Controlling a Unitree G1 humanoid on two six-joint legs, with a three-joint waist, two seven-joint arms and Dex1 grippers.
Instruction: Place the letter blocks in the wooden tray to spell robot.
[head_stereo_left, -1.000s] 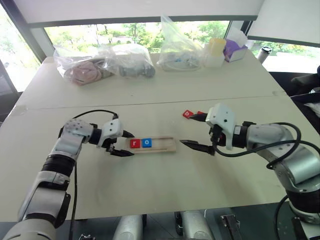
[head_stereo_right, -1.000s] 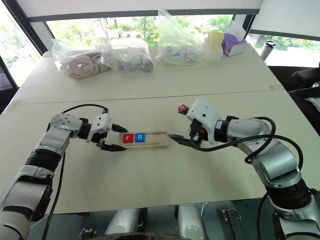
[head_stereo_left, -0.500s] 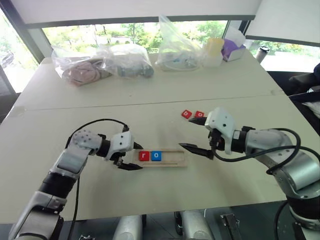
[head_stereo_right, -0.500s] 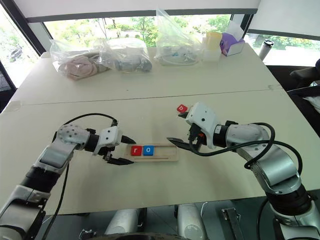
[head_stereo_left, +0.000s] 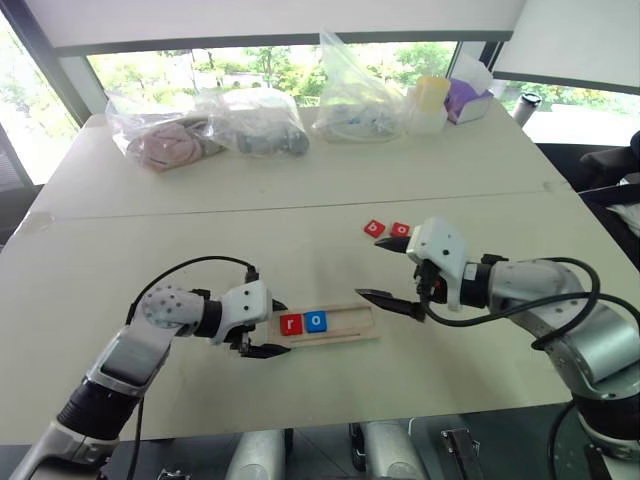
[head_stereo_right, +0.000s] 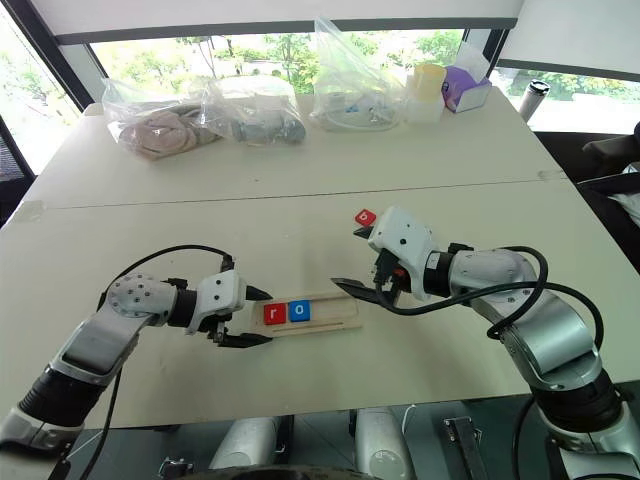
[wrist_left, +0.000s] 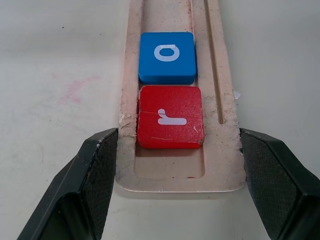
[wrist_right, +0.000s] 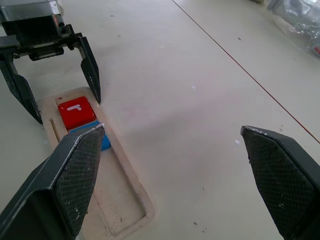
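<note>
Wooden tray (head_stereo_left: 345, 328) lies crosswise on the worktop between the two arms, red r (head_stereo_left: 291, 323) and blue o (head_stereo_left: 315, 321) at its left end. Left tool (wrist_left: 175, 165) clamps that end; right tool (head_stereo_left: 392, 274) gapes empty. Two red blocks (head_stereo_left: 386, 229) beyond, letters unclear.

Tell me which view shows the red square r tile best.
The left wrist view: the red square r tile is close and unobstructed in the pale wooden tray. The head views show it small; the right wrist view shows it farther off.
</note>
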